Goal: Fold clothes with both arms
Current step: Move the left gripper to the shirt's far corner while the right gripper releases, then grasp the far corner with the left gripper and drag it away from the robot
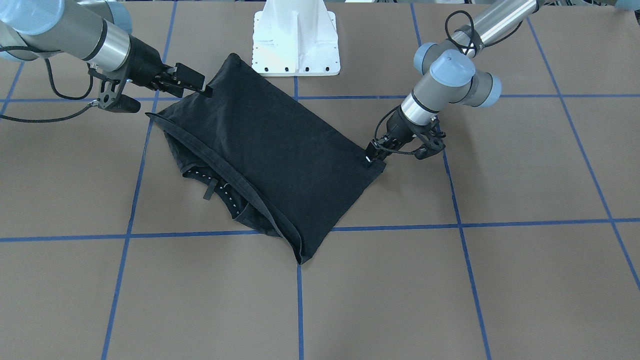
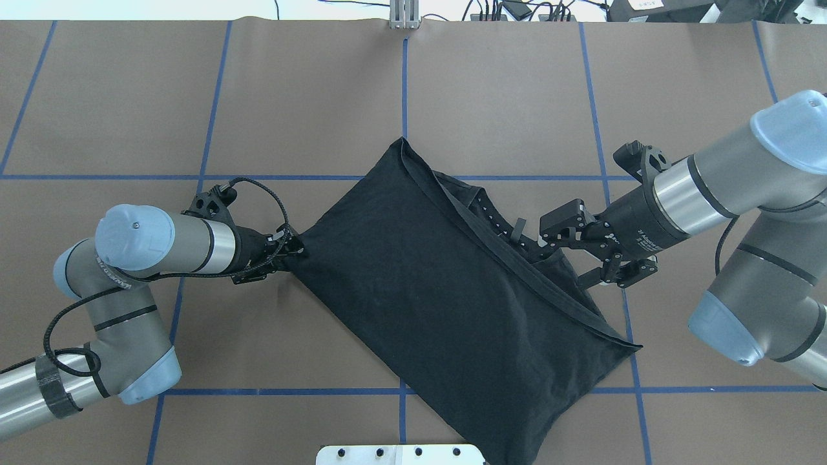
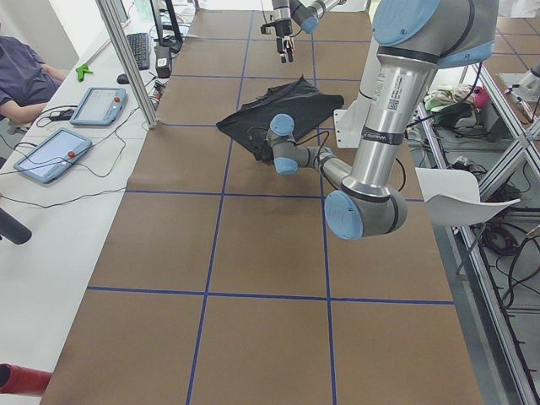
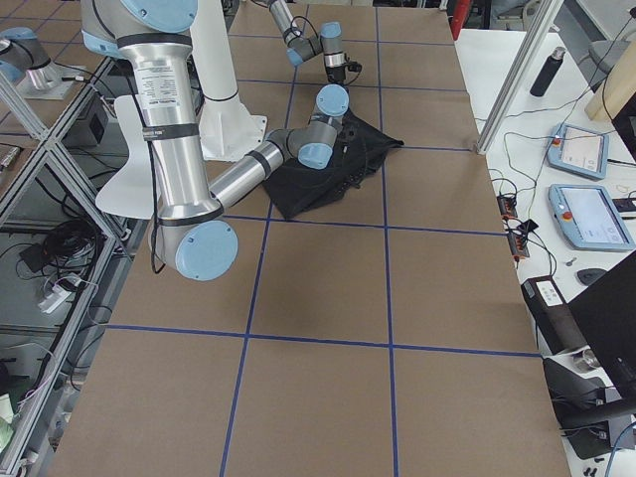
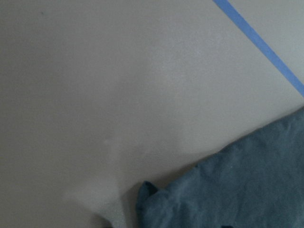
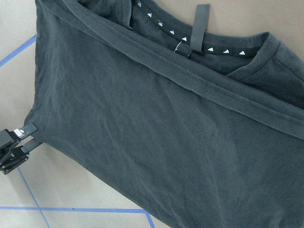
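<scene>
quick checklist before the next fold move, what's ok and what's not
1. T-shirt folded over, lying on the table: ok.
2. Left gripper at the shirt's corner: ok.
3. Left gripper's hold on the cloth: cannot tell.
4. Right gripper holding cloth: not ok, open by the collar end.
5. Edges lined up: not ok, collar shows past the hem.
6. Shirt apart from the pedestal base: not ok, touches its corner.
</scene>
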You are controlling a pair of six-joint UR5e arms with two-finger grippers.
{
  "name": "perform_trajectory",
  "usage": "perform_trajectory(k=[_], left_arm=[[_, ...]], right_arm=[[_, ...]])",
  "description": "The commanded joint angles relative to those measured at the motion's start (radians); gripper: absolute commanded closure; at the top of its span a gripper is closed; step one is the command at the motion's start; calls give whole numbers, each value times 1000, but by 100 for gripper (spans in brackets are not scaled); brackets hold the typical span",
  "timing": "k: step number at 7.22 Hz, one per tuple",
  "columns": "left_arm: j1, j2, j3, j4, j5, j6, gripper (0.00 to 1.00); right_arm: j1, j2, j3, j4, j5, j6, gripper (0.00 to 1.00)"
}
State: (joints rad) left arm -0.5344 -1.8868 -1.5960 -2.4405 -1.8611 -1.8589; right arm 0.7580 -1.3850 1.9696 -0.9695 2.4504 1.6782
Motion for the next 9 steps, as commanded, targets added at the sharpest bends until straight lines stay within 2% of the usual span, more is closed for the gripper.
perform_trajectory(k=[1,3,6,7,9], left_arm=[[-9,1,-2,0,-1,10,100],[-57,1,-12,8,-13,13,100],[-169,-60,8,157,-10,149,100],[-203,-112,63,166,-9,155,100],[-231,-307,291,166,26,153,100]], right_arm=[[0,0,0,0,2,0,0],[0,1,0,0,1,0,0],[-2,1,-3,0,-4,2,0],[-2,1,-6,0,-5,2,0],[-2,1,-14,0,-16,2,0]])
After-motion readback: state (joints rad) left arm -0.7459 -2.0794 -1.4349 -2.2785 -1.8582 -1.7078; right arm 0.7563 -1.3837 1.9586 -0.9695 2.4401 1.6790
